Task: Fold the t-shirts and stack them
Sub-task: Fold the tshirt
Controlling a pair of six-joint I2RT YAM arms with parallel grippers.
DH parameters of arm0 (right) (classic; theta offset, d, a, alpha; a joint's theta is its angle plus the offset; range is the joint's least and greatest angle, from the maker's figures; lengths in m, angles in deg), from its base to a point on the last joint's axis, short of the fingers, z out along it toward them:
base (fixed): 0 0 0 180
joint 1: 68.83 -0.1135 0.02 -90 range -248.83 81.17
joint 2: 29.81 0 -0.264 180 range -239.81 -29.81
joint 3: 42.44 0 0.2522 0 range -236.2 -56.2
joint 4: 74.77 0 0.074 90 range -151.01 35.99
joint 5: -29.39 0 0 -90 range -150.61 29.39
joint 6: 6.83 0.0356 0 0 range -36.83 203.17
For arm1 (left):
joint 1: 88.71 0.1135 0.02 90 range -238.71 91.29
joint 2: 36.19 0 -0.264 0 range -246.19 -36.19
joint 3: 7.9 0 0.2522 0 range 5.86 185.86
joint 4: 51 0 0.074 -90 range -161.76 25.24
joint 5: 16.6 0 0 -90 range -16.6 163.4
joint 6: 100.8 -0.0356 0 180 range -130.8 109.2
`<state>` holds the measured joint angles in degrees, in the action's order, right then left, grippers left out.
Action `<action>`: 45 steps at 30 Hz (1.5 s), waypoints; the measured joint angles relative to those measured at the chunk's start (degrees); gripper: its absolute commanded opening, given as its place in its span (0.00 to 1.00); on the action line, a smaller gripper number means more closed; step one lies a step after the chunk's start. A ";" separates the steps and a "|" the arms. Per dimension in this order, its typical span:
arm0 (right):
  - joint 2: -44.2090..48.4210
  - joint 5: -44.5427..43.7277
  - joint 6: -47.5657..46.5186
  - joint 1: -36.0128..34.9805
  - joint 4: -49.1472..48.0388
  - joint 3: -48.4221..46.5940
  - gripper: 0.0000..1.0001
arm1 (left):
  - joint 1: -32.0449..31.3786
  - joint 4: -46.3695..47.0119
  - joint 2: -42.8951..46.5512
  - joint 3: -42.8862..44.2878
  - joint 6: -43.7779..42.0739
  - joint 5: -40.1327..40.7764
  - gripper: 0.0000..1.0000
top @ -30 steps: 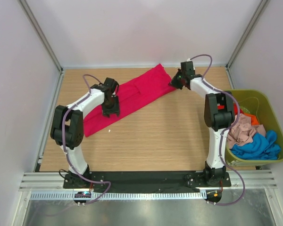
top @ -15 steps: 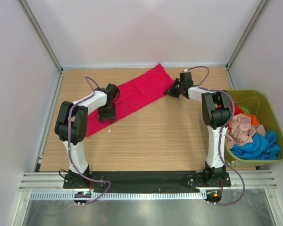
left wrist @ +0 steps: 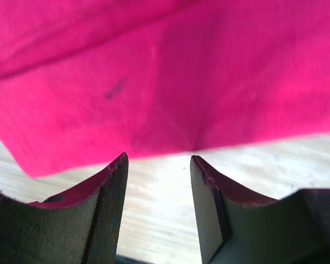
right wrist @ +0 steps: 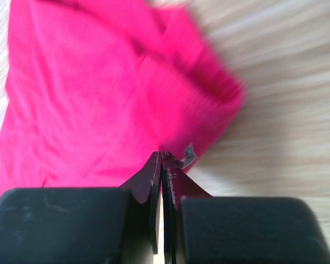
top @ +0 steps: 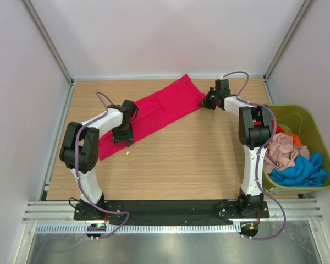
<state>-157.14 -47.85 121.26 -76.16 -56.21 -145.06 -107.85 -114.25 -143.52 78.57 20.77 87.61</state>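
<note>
the crimson t-shirt point(top: 154, 113) lies at 11 o'clock, its 2 o'clock corner pinched by the right gripper point(right wrist: 161, 157); the half-spread left gripper point(left wrist: 158, 160) should be lowered over its hem before closing.

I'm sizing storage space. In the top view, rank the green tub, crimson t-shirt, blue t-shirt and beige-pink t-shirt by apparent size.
Largest: olive-green tub.
Next: crimson t-shirt, longer but narrower.
Smallest: blue t-shirt and beige-pink t-shirt. They look alike, and both are crumpled and overlapping, so I leave them unranked.
</note>
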 measured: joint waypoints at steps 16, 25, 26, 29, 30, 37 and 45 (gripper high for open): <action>-8.09 -8.63 -7.13 1.25 11.06 -16.83 0.08 | -0.87 -0.87 12.55 0.61 -4.85 -8.33 0.51; -13.55 -11.23 -10.80 1.25 15.32 -27.45 0.14 | -5.09 -0.20 12.17 -3.69 -12.79 -9.62 0.51; -13.40 -11.15 -10.93 1.25 15.43 -27.34 0.17 | -5.92 0.13 11.87 -3.69 -13.64 -8.72 0.51; -11.41 -10.25 -10.99 1.31 14.73 -24.35 0.20 | -7.48 0.50 9.66 -3.08 -15.58 -7.06 0.47; -9.70 -10.01 -10.95 1.33 14.91 -22.10 0.20 | -7.61 0.79 8.44 -2.75 -15.96 -6.69 0.47; 9.94 -8.74 -10.05 1.46 13.27 -4.59 0.21 | -7.48 1.79 3.37 -2.62 -17.27 1.51 0.47; 32.46 -5.44 -8.24 1.42 8.48 8.33 0.22 | -7.45 4.09 3.23 -2.75 -18.56 5.46 0.38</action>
<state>-124.68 -53.30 113.02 -74.74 -47.73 -136.73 -115.30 -110.17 -140.29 75.82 2.21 93.08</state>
